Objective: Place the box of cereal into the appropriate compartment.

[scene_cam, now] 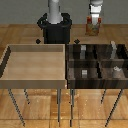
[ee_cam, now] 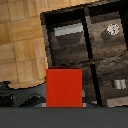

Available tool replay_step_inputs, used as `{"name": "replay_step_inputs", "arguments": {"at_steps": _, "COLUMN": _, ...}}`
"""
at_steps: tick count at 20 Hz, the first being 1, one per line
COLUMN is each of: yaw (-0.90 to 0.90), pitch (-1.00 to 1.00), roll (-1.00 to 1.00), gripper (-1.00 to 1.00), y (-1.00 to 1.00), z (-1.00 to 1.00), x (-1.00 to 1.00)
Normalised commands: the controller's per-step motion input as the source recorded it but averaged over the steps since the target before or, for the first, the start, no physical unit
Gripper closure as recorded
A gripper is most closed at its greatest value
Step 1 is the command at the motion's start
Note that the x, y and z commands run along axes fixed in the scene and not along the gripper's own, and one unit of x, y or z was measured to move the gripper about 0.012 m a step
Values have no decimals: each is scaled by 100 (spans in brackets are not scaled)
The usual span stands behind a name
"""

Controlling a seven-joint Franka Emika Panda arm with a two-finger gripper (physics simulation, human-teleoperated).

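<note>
The box of cereal [scene_cam: 93, 26], dark red with an orange-brown front, hangs high in the air beyond the far edge of the dark divided bin [scene_cam: 67, 70], toward the exterior view's right. My gripper [scene_cam: 93, 19] is shut on its top. In the wrist view the box [ee_cam: 64, 87] shows as a plain red face, with the bin's dark-walled compartments [ee_cam: 70, 42] spread out below it. The bin has four like cells. Nothing in the frames shows which compartment fits the box.
A large undivided light-wood tray [scene_cam: 10, 62] stands on thin legs at the exterior view's left, touching the dark bin. Small grey blocks [scene_cam: 85, 73] lie in the bin's cells, and a round pale item [ee_cam: 112, 30] lies in one. The robot's black base [scene_cam: 55, 27] is behind the tray.
</note>
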Motion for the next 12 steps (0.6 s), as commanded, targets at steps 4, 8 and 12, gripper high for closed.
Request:
{"name": "replay_step_inputs", "arguments": {"at_steps": 4, "yaw": 0, "pitch": 0, "roll": 0, "gripper": 100, "y": 100, "z": 0, "x": 0}}
{"name": "replay_step_inputs", "arguments": {"at_steps": 8, "yaw": 0, "pitch": 0, "roll": 0, "gripper": 100, "y": 100, "z": 0, "x": 0}}
{"name": "replay_step_inputs", "arguments": {"at_steps": 12, "yaw": 0, "pitch": 0, "roll": 0, "gripper": 100, "y": 75, "z": 0, "x": 25}}
